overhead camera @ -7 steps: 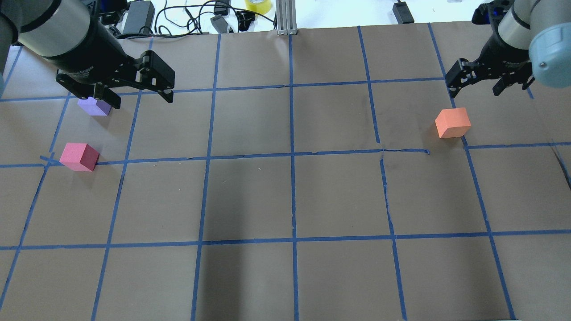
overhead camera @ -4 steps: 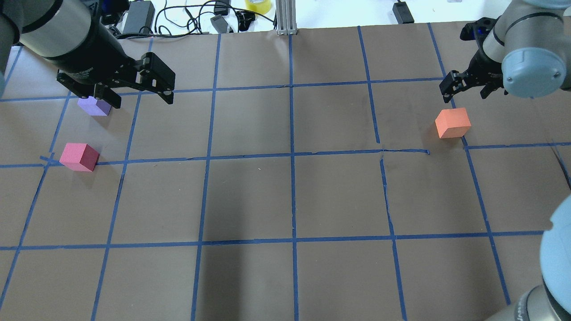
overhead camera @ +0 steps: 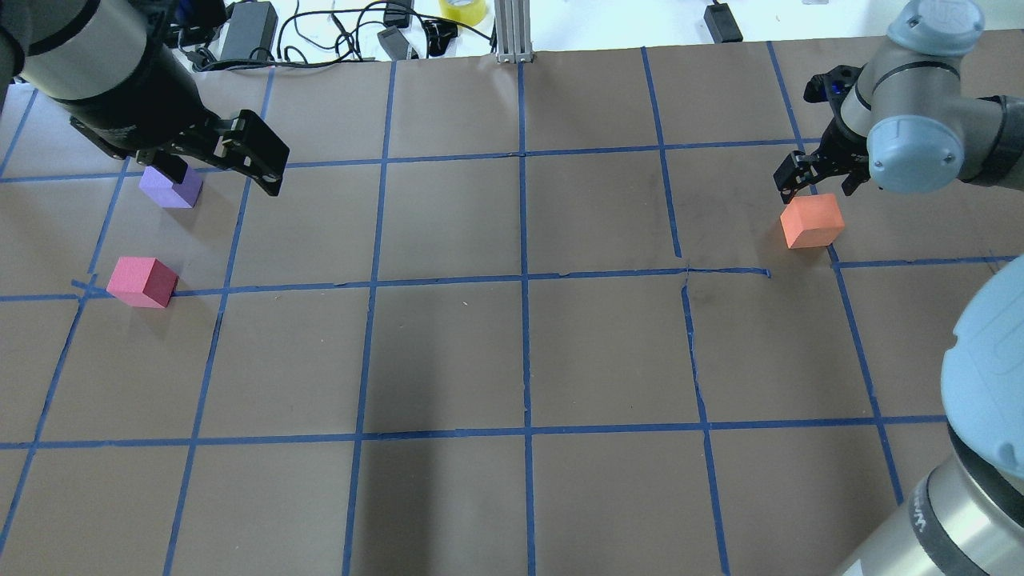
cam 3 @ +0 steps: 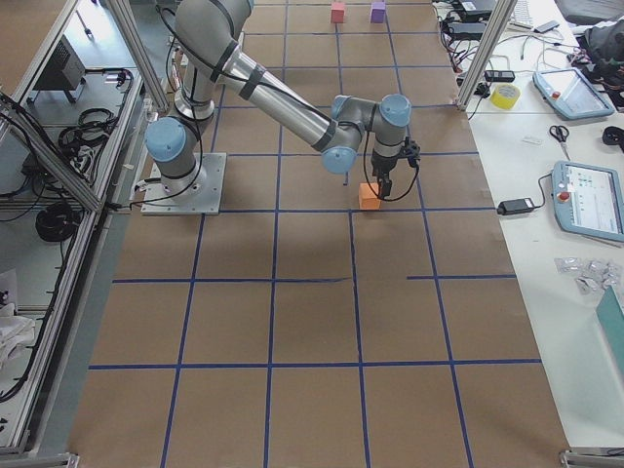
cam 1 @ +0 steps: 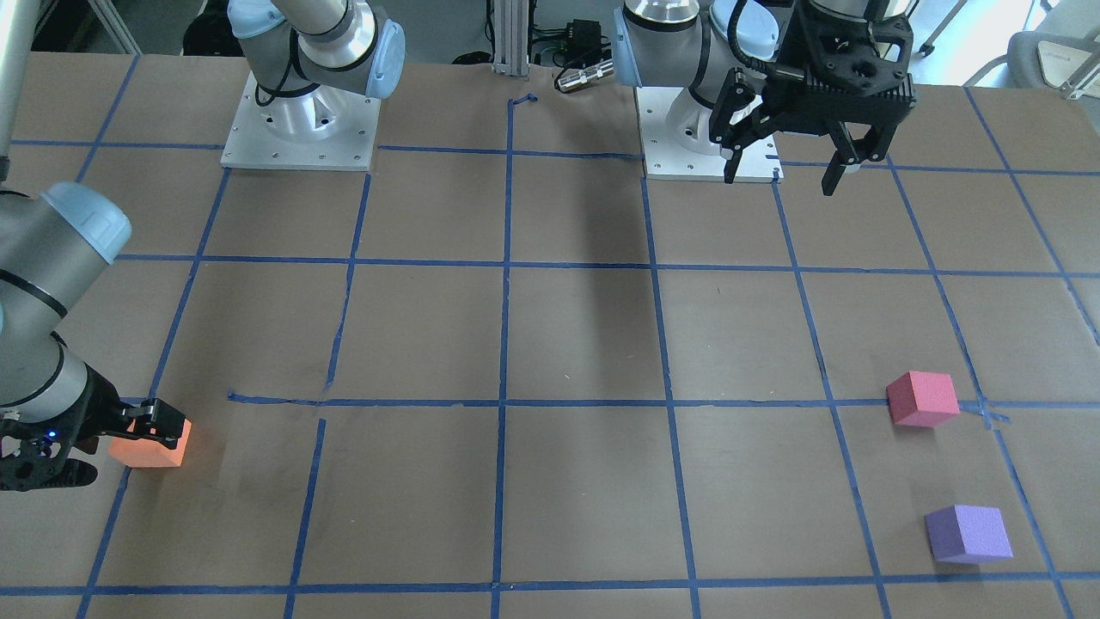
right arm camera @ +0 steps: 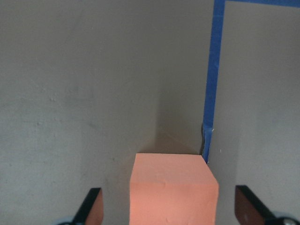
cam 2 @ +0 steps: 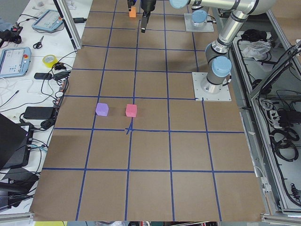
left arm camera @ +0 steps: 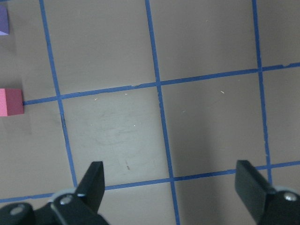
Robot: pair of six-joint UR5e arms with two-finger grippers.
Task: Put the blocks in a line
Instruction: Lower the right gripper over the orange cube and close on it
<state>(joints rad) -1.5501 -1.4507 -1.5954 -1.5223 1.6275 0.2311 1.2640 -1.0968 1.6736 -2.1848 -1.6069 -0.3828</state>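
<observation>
The orange block (overhead camera: pixel 812 220) sits at the table's right side. My right gripper (overhead camera: pixel 814 190) is low over it, open, with one finger on each side and not closed on it. In the right wrist view the orange block (right arm camera: pixel 173 187) lies between the two fingers (right arm camera: pixel 91 208). The pinkish-red block (overhead camera: pixel 142 282) and the purple block (overhead camera: pixel 170 190) sit near each other at the left. My left gripper (overhead camera: pixel 224 172) hangs open and empty high above the table, partly covering the purple block in the top view. Its wrist view shows the pinkish-red block (left arm camera: pixel 10 101) at the left edge.
The table is brown paper with a blue tape grid (overhead camera: pixel 524 276). Cables, a power brick (overhead camera: pixel 248 28) and a tape roll (overhead camera: pixel 464 8) lie beyond the far edge. A metal post (overhead camera: pixel 512 32) stands at the far middle. The two arm bases (cam 1: pixel 301 129) are on the robot's side.
My right gripper has come down and towards the orange block and now straddles it. My left gripper has shifted a little to the left. The blocks have not moved.
</observation>
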